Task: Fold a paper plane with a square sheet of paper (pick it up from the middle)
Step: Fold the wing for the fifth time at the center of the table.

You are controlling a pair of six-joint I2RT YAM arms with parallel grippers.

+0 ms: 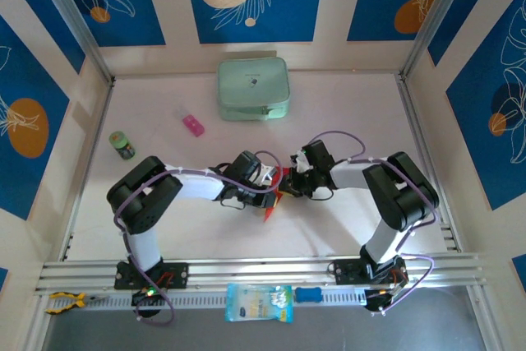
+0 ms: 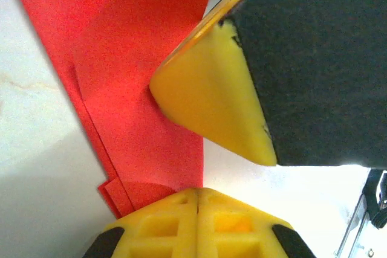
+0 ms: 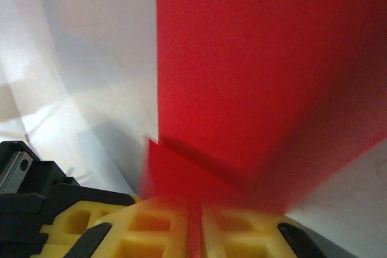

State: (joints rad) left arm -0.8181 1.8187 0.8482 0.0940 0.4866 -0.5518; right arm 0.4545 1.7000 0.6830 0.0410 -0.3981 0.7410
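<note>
the right gripper point(image 3: 195, 212) is part open around the paper plane point(image 3: 260, 77): in the right wrist view a strip of red fills the narrow slot between its yellow fingers point(image 3: 151, 228), and the sheet rises from there as a broad red face with a folded layer stepping across it just above the fingertips. the left gripper point(image 2: 198, 193) has its two yellow fingers point(image 2: 157, 222) pressed flat together with no gap. the paper plane point(image 2: 133, 58) runs right down to them, its straight right edge meeting their seam, but i cannot tell whether a layer is pinched between them. a yellow finger point(image 2: 211, 113) of the right gripper presses on the red surface just above.

from above, the left gripper point(image 1: 265, 182) and right gripper point(image 1: 294, 178) face each other near the middle of the white table point(image 1: 345, 113), tips almost meeting, with the paper plane point(image 1: 274, 199) between and just below them. its long axis runs from the grippers toward the near edge, slanting slightly left, and its sharp tip points that way.

the red paper is plain, with no writing. the pale green case point(image 1: 253, 88) at the far side carries a small dark mark too small to read. printing on the small green can point(image 1: 122, 145) and on the blue and white packet point(image 1: 259, 302) at the near rail is also illegible. a pink block point(image 1: 193, 125) lies left of the case.
</note>
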